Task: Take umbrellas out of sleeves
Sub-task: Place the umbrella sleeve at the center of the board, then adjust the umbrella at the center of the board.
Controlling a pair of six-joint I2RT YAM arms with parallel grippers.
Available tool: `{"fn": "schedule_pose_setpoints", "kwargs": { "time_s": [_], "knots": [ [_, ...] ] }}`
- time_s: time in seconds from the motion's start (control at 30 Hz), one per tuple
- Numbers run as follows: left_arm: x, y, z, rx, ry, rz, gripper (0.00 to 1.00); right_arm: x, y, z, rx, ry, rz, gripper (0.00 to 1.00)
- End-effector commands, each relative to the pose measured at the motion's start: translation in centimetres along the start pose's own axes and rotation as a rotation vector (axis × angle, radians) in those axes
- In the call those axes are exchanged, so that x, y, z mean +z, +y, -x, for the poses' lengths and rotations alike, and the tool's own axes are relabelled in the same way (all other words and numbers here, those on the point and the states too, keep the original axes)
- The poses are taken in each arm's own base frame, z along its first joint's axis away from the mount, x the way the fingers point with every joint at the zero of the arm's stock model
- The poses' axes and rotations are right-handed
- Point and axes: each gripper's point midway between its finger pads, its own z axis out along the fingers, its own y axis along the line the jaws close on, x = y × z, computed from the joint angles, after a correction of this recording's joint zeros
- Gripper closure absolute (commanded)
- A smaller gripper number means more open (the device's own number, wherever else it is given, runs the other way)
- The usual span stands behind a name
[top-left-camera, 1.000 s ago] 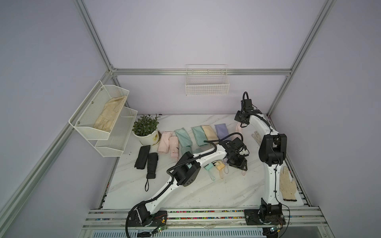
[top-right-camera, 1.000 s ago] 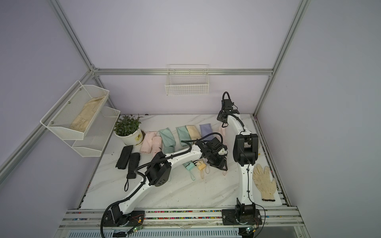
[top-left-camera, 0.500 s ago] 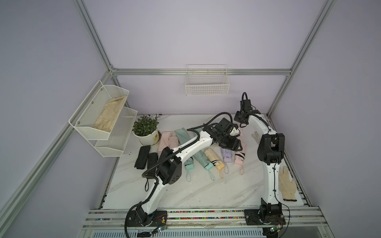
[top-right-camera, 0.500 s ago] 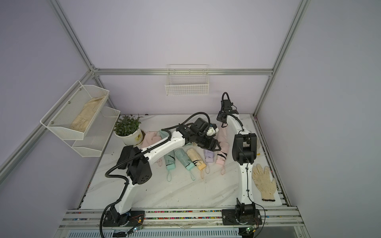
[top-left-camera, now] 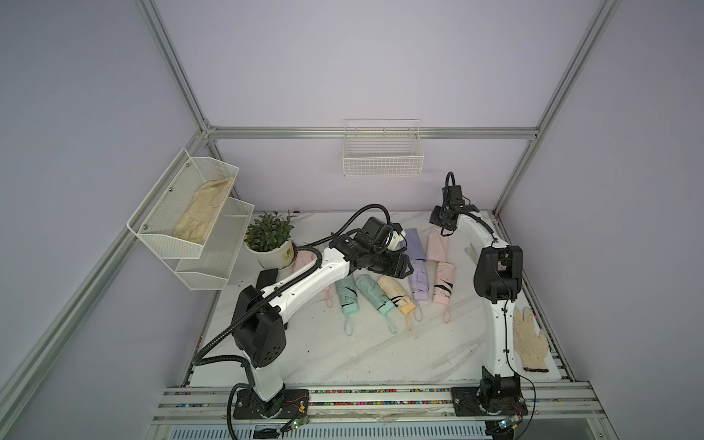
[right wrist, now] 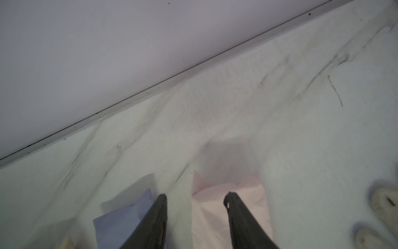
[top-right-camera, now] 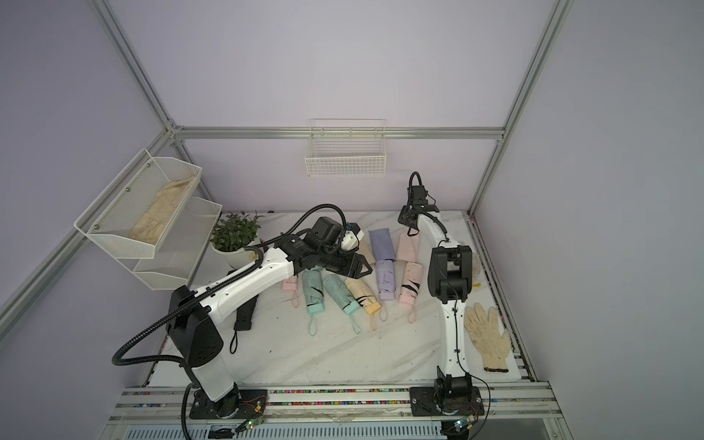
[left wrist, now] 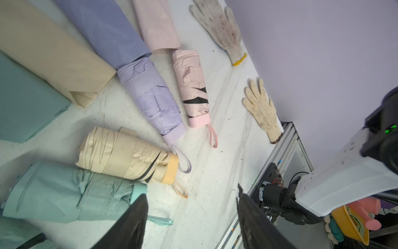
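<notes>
Several folded umbrellas lie in a row mid-table: mint (top-left-camera: 346,297), mint (top-left-camera: 375,295), yellow (top-left-camera: 396,295), lavender (top-left-camera: 419,280) and pink (top-left-camera: 444,282). Behind them lie the lavender sleeve (top-left-camera: 415,244) and pink sleeve (top-left-camera: 436,245), their mouths meeting the umbrellas' top ends. My left gripper (top-left-camera: 405,266) hangs open and empty above the yellow umbrella (left wrist: 120,155); in the wrist view its jaws (left wrist: 191,191) frame bare table. My right gripper (right wrist: 196,195) is open over the far end of the pink sleeve (right wrist: 215,211), with the lavender sleeve (right wrist: 125,217) beside it.
A potted plant (top-left-camera: 268,238) and a wire shelf (top-left-camera: 213,266) holding beige gloves stand at the back left. Black items (top-left-camera: 266,278) lie partly under the left arm. A knit glove (top-left-camera: 529,339) lies at the right edge, another (left wrist: 217,23) near the right arm.
My left arm has swung from the front middle back over the row of umbrellas. My right gripper has opened over the pink sleeve's end.
</notes>
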Motion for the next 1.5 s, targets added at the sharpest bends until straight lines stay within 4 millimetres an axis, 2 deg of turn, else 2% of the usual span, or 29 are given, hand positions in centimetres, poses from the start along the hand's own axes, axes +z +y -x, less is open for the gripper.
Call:
{"fn": "schedule_pose_setpoints", "kwargs": {
  "time_s": [0.0,0.1,0.17,0.2,0.47,0.63,0.67,0.73,0.87,0.93,1.03,1.17,1.23,1.33,1.47],
  "knots": [
    [-2.3,-0.8,0.9,0.014,-0.096,-0.016,0.34,-3.6,1.4,2.7,0.021,-0.079,0.074,0.52],
    [-2.7,-0.6,0.5,0.011,-0.115,-0.022,0.34,-5.6,1.2,2.6,0.040,-0.099,0.091,0.52],
    [-3.0,-0.7,0.4,0.010,-0.126,-0.028,0.34,-6.9,0.7,1.8,0.042,-0.093,0.082,0.53],
    [-3.0,-0.7,0.4,0.010,-0.131,-0.030,0.34,-7.6,0.7,2.1,0.044,-0.118,0.089,0.53],
    [-4.6,-0.8,0.1,0.025,-0.208,-0.054,0.34,-14.5,-0.2,0.9,0.030,-0.183,0.123,0.53],
    [-6.1,0.5,-0.5,0.019,-0.288,-0.031,0.34,-19.6,1.0,-0.1,-0.015,-0.242,0.219,0.50],
    [-7.6,0.4,-0.4,0.022,-0.334,-0.039,0.32,-20.7,1.3,-0.5,-0.025,-0.251,0.244,0.48],
    [-8.5,1.0,-0.7,0.011,-0.369,-0.036,0.26,-22.5,2.0,-1.6,-0.045,-0.258,0.288,0.46],
    [-9.7,2.7,-1.8,-0.025,-0.408,-0.011,0.18,-24.4,2.6,-5.1,-0.093,-0.216,0.314,0.42],
    [-10.1,3.3,-2.4,-0.043,-0.413,0.002,0.15,-24.2,2.5,-7.5,-0.099,-0.154,0.319,0.41],
    [-10.1,4.4,-3.7,-0.068,-0.397,0.025,0.08,-22.5,2.4,-12.5,-0.095,-0.010,0.332,0.42],
    [-8.5,5.4,-5.6,-0.116,-0.343,0.016,0.10,-21.3,4.7,-20.3,-0.163,0.149,0.397,0.42],
    [-7.5,5.6,-6.5,-0.142,-0.306,-0.004,0.11,-21.3,5.5,-22.9,-0.182,0.194,0.423,0.43],
    [-6.3,6.2,-7.3,-0.165,-0.268,0.005,0.11,-21.6,6.6,-26.1,-0.195,0.243,0.461,0.43],
    [-4.8,6.6,-7.7,-0.188,-0.252,-0.024,0.12,-22.7,7.0,-28.7,-0.216,0.271,0.487,0.44]
  ]
}}
